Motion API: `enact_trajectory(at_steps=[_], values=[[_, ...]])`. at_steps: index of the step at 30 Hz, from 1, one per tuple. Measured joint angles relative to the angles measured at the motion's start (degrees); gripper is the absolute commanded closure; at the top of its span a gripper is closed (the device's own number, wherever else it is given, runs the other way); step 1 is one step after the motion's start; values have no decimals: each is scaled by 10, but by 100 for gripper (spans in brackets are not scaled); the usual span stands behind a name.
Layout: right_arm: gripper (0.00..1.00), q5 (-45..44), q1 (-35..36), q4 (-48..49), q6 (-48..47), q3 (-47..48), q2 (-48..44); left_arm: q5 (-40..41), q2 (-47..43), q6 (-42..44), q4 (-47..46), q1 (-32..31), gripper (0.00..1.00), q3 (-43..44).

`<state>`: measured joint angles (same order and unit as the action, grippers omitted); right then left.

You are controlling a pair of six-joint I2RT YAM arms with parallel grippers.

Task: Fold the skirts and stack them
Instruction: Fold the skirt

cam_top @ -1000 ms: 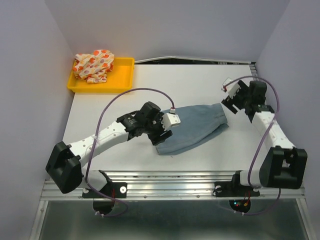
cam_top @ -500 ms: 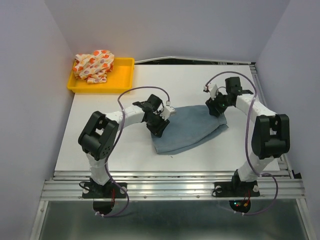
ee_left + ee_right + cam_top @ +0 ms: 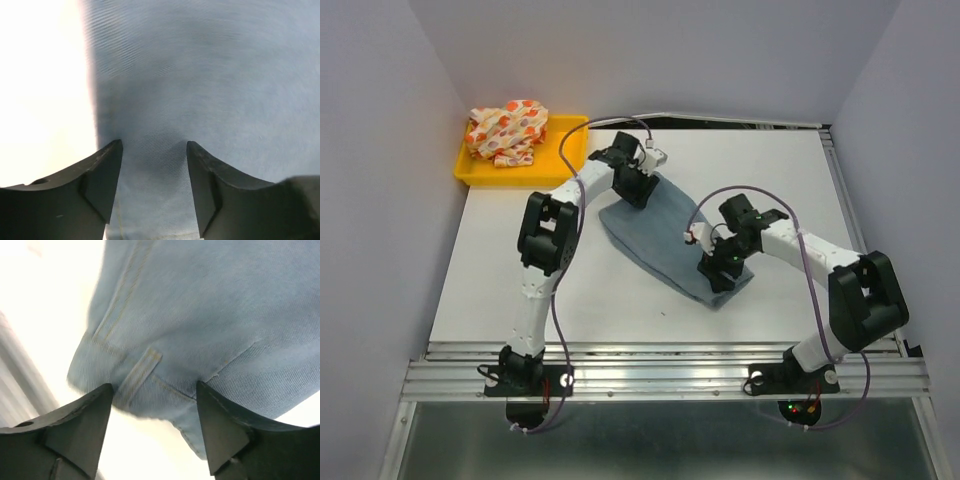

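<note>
The light-blue denim skirt (image 3: 665,235) lies flat on the white table, running diagonally from far left to near right. My left gripper (image 3: 638,190) is open over its far end; in the left wrist view the fingers straddle plain denim (image 3: 200,75) near its edge, with the gripper (image 3: 154,145) holding nothing. My right gripper (image 3: 717,272) is open over the near end; in the right wrist view (image 3: 154,387) it stands over the waistband corner with a belt loop (image 3: 140,372). The white skirt with orange, red and purple spots (image 3: 507,130) lies crumpled in the yellow tray.
The yellow tray (image 3: 570,150) sits at the far left corner of the table. Purple cables loop above both arms. Grey walls close in the left, right and back sides. A metal rail runs along the near edge (image 3: 660,355).
The denim skirt has swung from lying left-right to a diagonal. My left gripper moved far toward the tray; my right gripper moved near and left to the skirt's near end.
</note>
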<state>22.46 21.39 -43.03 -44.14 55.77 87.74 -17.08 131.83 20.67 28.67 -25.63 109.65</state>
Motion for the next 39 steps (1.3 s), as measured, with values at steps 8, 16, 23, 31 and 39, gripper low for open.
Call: enact_trajectory(at_steps=[8,16,23,31,39], values=[[20,88,22,-22,179,142,26,-23,-127,-9,-16,70,30,-73],[29,85,1,20,219,149,53,-113,-358,-71,-97,76,41,-286],[31,68,3,36,216,81,116,-133,-210,-132,-137,82,50,-271],[27,96,84,64,266,52,114,-129,-50,-147,-74,110,52,-121],[26,222,151,75,370,121,142,-148,31,-111,1,104,31,39]])
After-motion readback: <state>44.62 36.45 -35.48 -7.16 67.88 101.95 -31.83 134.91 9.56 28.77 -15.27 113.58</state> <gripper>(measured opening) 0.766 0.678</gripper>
